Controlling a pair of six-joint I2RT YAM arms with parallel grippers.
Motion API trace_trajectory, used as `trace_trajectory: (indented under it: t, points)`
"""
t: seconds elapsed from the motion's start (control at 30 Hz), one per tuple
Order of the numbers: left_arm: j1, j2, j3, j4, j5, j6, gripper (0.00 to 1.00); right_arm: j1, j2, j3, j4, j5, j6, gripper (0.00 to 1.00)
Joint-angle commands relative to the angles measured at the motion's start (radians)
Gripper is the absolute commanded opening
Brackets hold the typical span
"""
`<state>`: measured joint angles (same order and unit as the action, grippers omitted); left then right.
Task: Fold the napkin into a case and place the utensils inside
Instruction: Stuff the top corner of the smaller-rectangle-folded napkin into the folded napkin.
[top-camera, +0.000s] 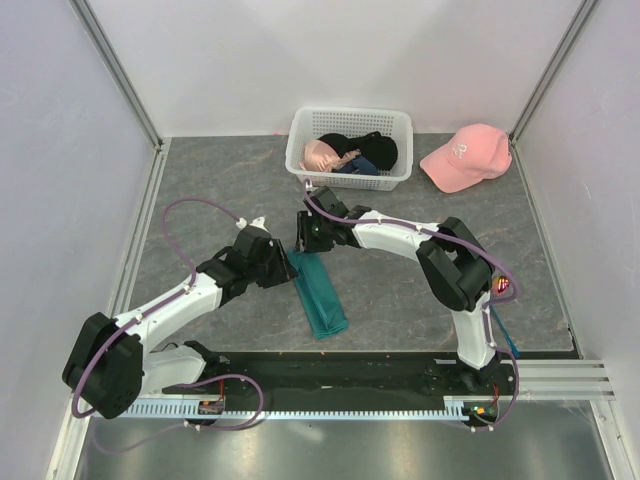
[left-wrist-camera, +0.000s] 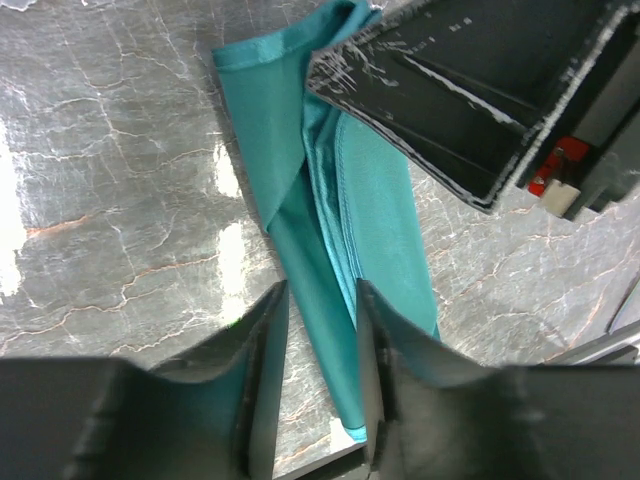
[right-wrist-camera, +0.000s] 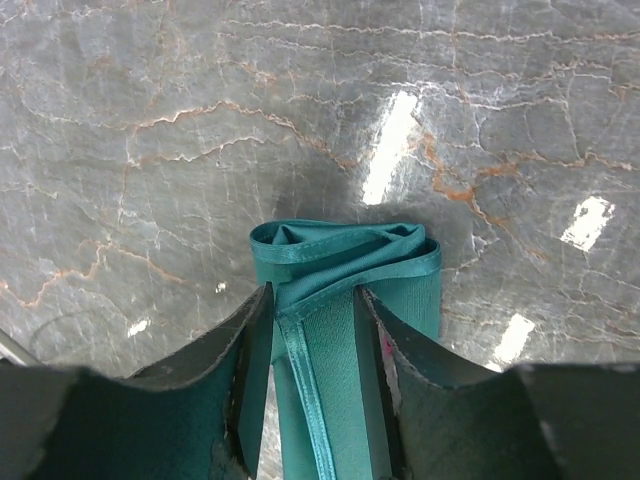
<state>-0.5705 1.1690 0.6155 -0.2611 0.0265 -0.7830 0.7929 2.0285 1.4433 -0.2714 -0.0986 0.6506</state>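
The case (top-camera: 322, 295) lies flat; left gripper (left-wrist-camera: 321, 290), at its 9 o'clock, stands half-open, holding nothing; right gripper (right-wrist-camera: 312, 292) straddles its 12 o'clock end, grip impossible to tell

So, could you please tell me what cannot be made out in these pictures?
- Narrow folded teal-green cloth strip: its far end, top view, hidden under left gripper and right gripper.
- Inside that strip: covered by its layers in every view; cutlery there unseen.
- Right gripper: right wrist view, grip or straddle unclear.
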Motion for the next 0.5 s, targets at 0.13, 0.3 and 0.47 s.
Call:
trace_trajectory:
  t: [0.13, 0.3, 0.47]
  points:
    - [0.004, -0.006, 0.044, -0.029, -0.063, 0.044, 0.60, 0.009, 0.022, 0.058, -0.011, 0.050, -0.009, 0.26]
    - [0.012, 0.023, 0.084, -0.040, -0.073, 0.059, 0.50, 0.003, -0.027, 0.029, -0.006, 0.013, -0.032, 0.00]
    - [0.027, 0.095, 0.145, -0.033, -0.073, 0.096, 0.37, -0.029, -0.057, -0.012, -0.002, -0.110, -0.055, 0.00]
